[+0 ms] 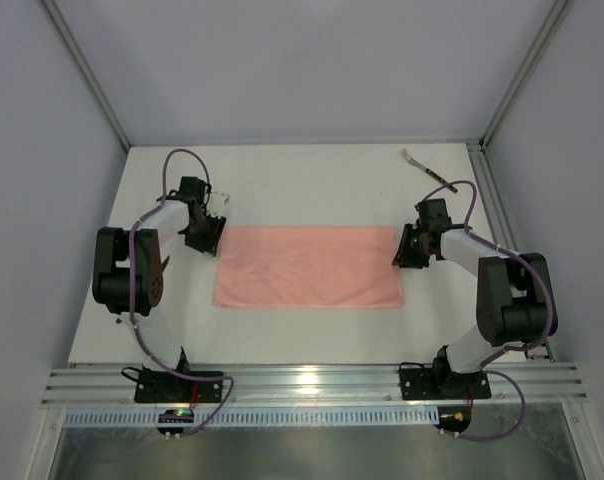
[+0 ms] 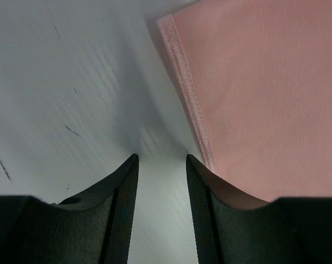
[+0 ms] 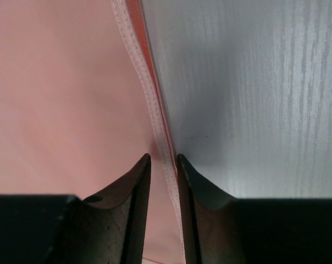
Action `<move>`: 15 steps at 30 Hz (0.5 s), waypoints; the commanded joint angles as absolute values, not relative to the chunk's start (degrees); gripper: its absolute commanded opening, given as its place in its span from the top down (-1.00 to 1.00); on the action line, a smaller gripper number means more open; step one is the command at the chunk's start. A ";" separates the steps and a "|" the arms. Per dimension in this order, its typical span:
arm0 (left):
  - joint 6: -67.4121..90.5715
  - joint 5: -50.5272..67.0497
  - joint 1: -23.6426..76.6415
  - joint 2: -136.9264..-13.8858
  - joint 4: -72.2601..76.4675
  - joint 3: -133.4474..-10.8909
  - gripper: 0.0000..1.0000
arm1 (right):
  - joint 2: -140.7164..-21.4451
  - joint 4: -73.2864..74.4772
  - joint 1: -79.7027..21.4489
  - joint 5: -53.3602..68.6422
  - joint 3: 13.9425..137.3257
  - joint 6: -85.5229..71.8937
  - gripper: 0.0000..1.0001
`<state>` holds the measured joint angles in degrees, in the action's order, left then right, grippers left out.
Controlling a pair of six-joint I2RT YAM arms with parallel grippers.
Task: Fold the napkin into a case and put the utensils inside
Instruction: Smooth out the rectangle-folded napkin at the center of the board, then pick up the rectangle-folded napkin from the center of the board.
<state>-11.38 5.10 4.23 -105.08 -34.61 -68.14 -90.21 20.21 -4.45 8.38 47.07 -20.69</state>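
The salmon-pink napkin (image 1: 307, 267) lies flat as a wide oblong in the middle of the white table. My left gripper (image 1: 207, 238) hovers at its upper left corner. In the left wrist view that gripper (image 2: 160, 157) is open over bare table, with the napkin's stitched edge (image 2: 191, 104) just to its right. My right gripper (image 1: 404, 252) is at the napkin's right edge. In the right wrist view it (image 3: 163, 155) is open by a narrow gap and straddles the hem (image 3: 149, 104), which lies loose. The fork (image 1: 427, 170) rests at the back right, apart from the cloth.
The right arm's cable (image 1: 464, 190) loops close to the fork's handle. Metal frame posts (image 1: 87, 80) rise at both back corners. A ribbed rail (image 1: 312, 380) runs along the near edge where the arm bases are bolted.
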 commanded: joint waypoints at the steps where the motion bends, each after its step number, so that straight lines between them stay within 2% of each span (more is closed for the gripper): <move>1: -11.16 6.24 4.57 -104.42 -34.01 -68.20 0.15 | -93.07 23.90 -5.01 9.58 47.11 -19.86 0.41; 9: -10.99 7.29 4.57 -104.68 -33.22 -67.59 0.15 | -95.71 27.33 -5.71 9.32 50.62 -18.37 0.56; 12: -10.99 7.73 4.57 -104.68 -33.05 -67.59 0.15 | -96.33 28.21 -6.33 9.14 51.24 -17.93 0.71; 14: -11.07 8.08 4.48 -104.85 -33.05 -67.59 0.15 | -95.81 27.52 -6.33 9.66 50.63 -17.67 0.91; 15: -11.07 8.26 4.48 -104.94 -33.05 -67.59 0.15 | -95.45 26.99 -6.33 9.93 50.36 -17.75 0.92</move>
